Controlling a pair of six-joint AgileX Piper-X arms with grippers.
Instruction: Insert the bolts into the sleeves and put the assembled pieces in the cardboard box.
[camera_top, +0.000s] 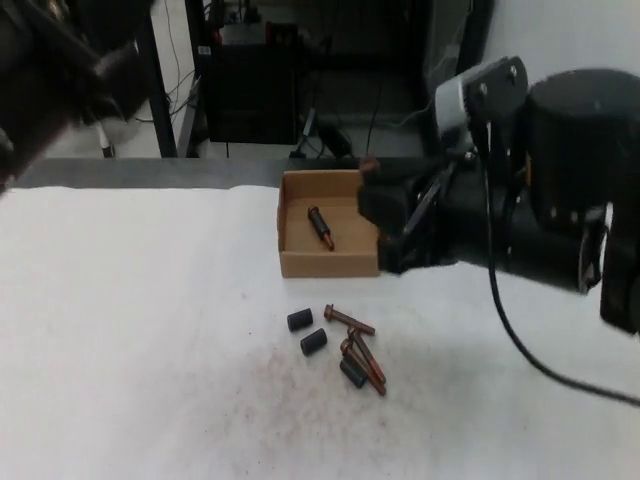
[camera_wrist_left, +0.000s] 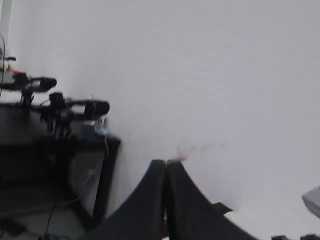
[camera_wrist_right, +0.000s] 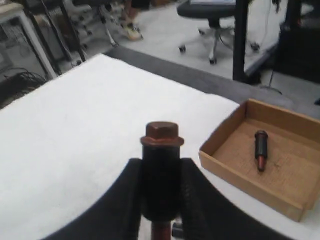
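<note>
- A white cloth (camera_top: 120, 330) is spread over the bench and is smudged rust-red beside the loose parts.
- Loose bolts (camera_top: 349, 320) and black sleeves (camera_top: 314, 342) are scattered on it, near the cardboard box (camera_top: 330, 264), in which one assembled piece (camera_top: 320, 227) is laid.
- A sleeved bolt (camera_wrist_right: 160, 150) is clamped by the right gripper (camera_wrist_right: 161, 165), its head past the fingertips.
- The left gripper (camera_wrist_left: 165, 167) is seen with fingers pressed together, nothing between them.
- An office chair (camera_wrist_right: 215, 15) and dark racks (camera_top: 250, 80) are seen behind.

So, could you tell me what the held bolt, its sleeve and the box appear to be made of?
The bolt looks metal: coppery-brown, dull sheen on its hex head. The sleeve is matte black, likely rubber or plastic, with no glint. The box is plain tan cardboard with raw cut edges.
</note>
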